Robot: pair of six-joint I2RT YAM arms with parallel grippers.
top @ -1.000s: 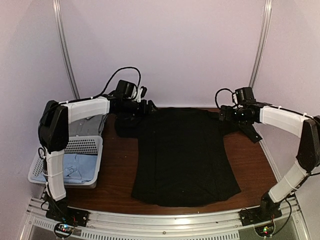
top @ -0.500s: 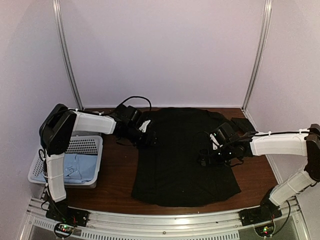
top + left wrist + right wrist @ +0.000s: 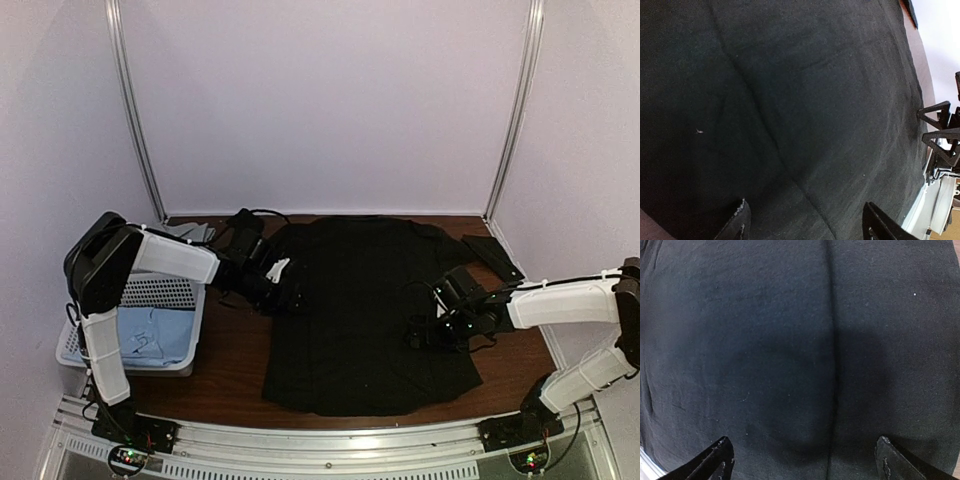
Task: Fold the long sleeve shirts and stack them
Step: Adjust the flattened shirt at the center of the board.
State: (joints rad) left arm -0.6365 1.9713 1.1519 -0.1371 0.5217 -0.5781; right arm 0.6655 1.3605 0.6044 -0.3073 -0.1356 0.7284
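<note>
A large black long sleeve shirt [image 3: 365,310] lies spread flat in the middle of the table. My left gripper [image 3: 290,298] is open and low over its left side. My right gripper [image 3: 420,335] is open and low over its right side. In the left wrist view the black cloth [image 3: 805,100] fills the frame, with a tiny white mark [image 3: 699,131] and a crease, and the left gripper [image 3: 805,230] holds nothing. In the right wrist view the black cloth [image 3: 765,340] lies under the empty right gripper [image 3: 802,465]. A light blue shirt [image 3: 150,340] lies in the basket. A greyish shirt [image 3: 188,232] shows behind the left arm.
A white lattice basket [image 3: 165,292] stands at the left edge of the table. A black strip of sleeve [image 3: 492,256] lies on the brown table at the far right. Bare wood [image 3: 235,345] shows between basket and shirt.
Both grippers have come from the shirt's far shoulders toward me, the right one also inward, and now sit low over the shirt's body. The shirt's body has stayed in place.
</note>
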